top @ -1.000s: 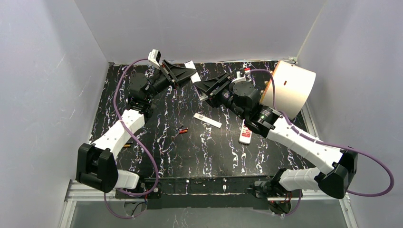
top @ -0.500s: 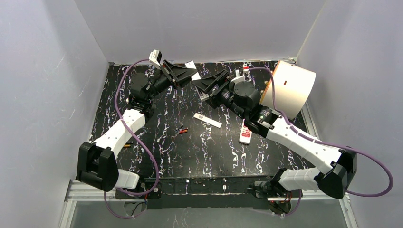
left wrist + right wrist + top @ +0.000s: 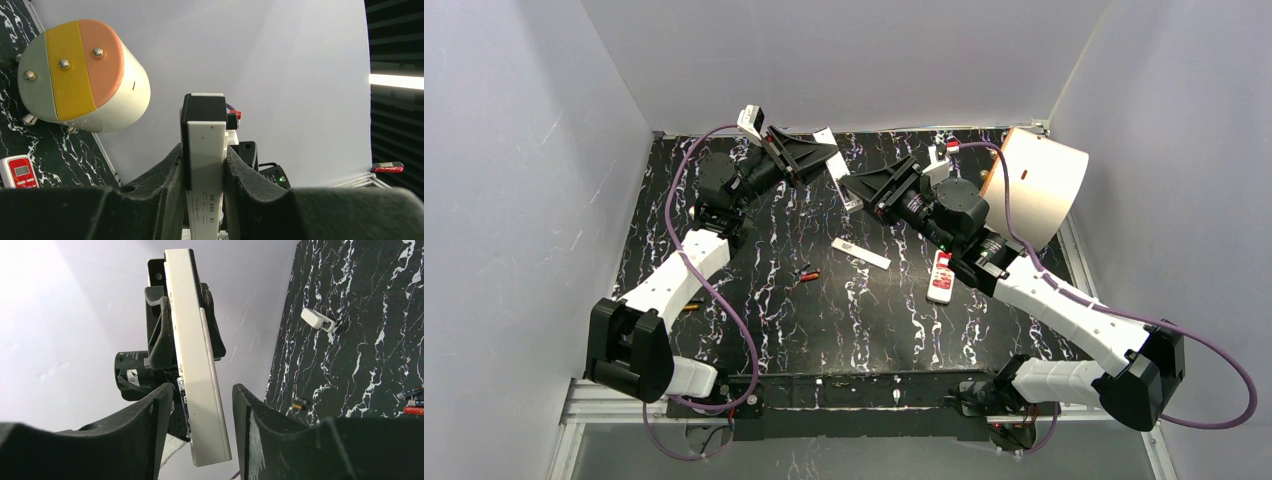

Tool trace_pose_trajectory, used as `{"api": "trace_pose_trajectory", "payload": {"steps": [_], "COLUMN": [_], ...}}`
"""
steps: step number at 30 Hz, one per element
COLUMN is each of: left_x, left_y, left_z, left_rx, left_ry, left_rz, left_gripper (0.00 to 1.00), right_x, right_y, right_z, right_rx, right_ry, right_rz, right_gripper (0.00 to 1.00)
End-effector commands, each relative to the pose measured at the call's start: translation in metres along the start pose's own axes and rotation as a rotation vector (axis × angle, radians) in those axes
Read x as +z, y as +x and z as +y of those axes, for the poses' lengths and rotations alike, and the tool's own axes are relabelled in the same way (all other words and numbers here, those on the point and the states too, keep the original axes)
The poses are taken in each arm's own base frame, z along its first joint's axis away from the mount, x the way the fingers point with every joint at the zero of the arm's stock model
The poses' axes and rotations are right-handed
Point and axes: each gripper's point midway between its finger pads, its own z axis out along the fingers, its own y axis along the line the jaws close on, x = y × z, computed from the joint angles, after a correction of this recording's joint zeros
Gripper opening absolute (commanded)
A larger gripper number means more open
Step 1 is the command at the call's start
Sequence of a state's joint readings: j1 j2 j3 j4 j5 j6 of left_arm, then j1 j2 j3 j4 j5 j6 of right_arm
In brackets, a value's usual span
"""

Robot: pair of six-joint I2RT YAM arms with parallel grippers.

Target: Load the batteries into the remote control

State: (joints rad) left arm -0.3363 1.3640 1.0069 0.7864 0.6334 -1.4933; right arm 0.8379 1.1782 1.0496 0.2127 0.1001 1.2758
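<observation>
The black marbled table (image 3: 754, 330) fills the floor of the white-walled booth. Both arms reach from the near edge to its far side, where they meet in the air. At the far right corner a big pale drum (image 3: 1039, 185) lies on its side, out of the way of the work.

The left end effector (image 3: 205, 162) is pinched narrow on the white remote (image 3: 836, 175). It holds the remote edge-on and clear of the table, I'd guess so the other arm can get at its back. The right end effector (image 3: 202, 395) sits around the free end of that remote with its jaws apart. A sliver of wall shows between the remote and one finger, so it looks to be bracketing the remote, not gripping it.

A second, red-and-white remote (image 3: 941, 277) lies flat under the right forearm, untouched. Near the middle of the table is a thin white strip (image 3: 861, 253), possibly the battery cover, though I can't be sure. Just left of the strip are the batteries (image 3: 809, 274), small orange-red and black cylinders lying loose together, well apart from either end effector.

As I read it, nothing is loaded yet. The remote is being steadied by the left grip alone before anyone goes down for a battery.
</observation>
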Motion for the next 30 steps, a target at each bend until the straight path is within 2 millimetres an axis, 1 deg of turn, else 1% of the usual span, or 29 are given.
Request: {"api": "trace_pose_trajectory", "payload": {"steps": [1, 5, 8, 9, 10, 12, 14, 16, 19, 21, 23, 24, 25, 26, 27, 28, 30], "left_x": [-0.001, 0.0, 0.0, 0.0, 0.0, -0.001, -0.002, -0.005, -0.015, -0.026, -0.04, -0.049, -0.057, -0.066, -0.076, -0.085, -0.105], "left_y": [0.003, 0.002, 0.002, 0.002, 0.002, 0.004, 0.006, 0.008, 0.01, 0.011, 0.009, 0.009, 0.004, 0.004, 0.003, -0.003, -0.005], "left_z": [-0.024, -0.024, -0.025, -0.025, -0.025, -0.024, -0.019, -0.013, -0.001, 0.008, 0.018, 0.02, 0.027, 0.033, 0.038, 0.043, 0.053], "left_rx": [0.047, 0.049, 0.053, 0.056, 0.062, 0.077, 0.1, 0.161, 0.248, 0.303, 0.351, 0.382, 0.402, 0.423, 0.442, 0.47, 0.513], "left_ry": [0.067, 0.068, 0.07, 0.07, 0.07, 0.067, 0.045, 0.021, -0.032, -0.077, -0.139, -0.171, -0.219, -0.271, -0.33, -0.403, -0.527], "left_rz": [0.011, 0.009, 0.011, 0.01, 0.012, 0.02, 0.029, 0.041, 0.06, 0.07, 0.066, 0.06, 0.041, 0.037, 0.026, -0.006, -0.023], "left_gripper": [0.0, 0.0, 0.0, 0.0, 0.0, 0.0, 0.0, 0.0, 0.0, 0.0, 0.0, 0.0, 0.0, 0.0, 0.0, 0.0, 0.0], "right_x": [0.001, 0.004, 0.004, 0.004, 0.003, 0.0, -0.004, -0.009, -0.018, -0.024, -0.029, -0.031, -0.032, -0.032, -0.032, -0.032, -0.03], "right_y": [-0.002, 0.004, 0.006, 0.005, 0.003, -0.002, -0.01, -0.019, -0.031, -0.038, -0.044, -0.045, -0.045, -0.046, -0.041, -0.037, -0.029], "right_z": [0.025, 0.018, 0.014, 0.016, 0.018, 0.021, 0.023, 0.027, 0.027, 0.017, 0.005, -0.004, -0.014, -0.024, -0.037, -0.05, -0.077], "right_rx": [-0.029, -0.044, -0.048, -0.048, -0.049, -0.051, -0.064, -0.088, -0.141, -0.19, -0.248, -0.279, -0.332, -0.371, -0.408, -0.449, -0.515], "right_ry": [-0.077, -0.056, -0.043, -0.047, -0.05, -0.052, -0.054, -0.066, -0.06, -0.01, 0.04, 0.073, 0.112, 0.154, 0.199, 0.246, 0.329], "right_rz": [0.018, 0.048, 0.057, 0.054, 0.048, 0.028, 0.009, -0.013, -0.034, -0.041, -0.036, -0.022, -0.003, 0.014, 0.062, 0.107, 0.195], "right_gripper": [0.53, 0.41, 0.4, 0.42, 0.48, 0.69, 0.82, 0.86, 0.87, 0.86, 0.86, 0.86, 0.85, 0.85, 0.85, 0.84, 0.82]}}
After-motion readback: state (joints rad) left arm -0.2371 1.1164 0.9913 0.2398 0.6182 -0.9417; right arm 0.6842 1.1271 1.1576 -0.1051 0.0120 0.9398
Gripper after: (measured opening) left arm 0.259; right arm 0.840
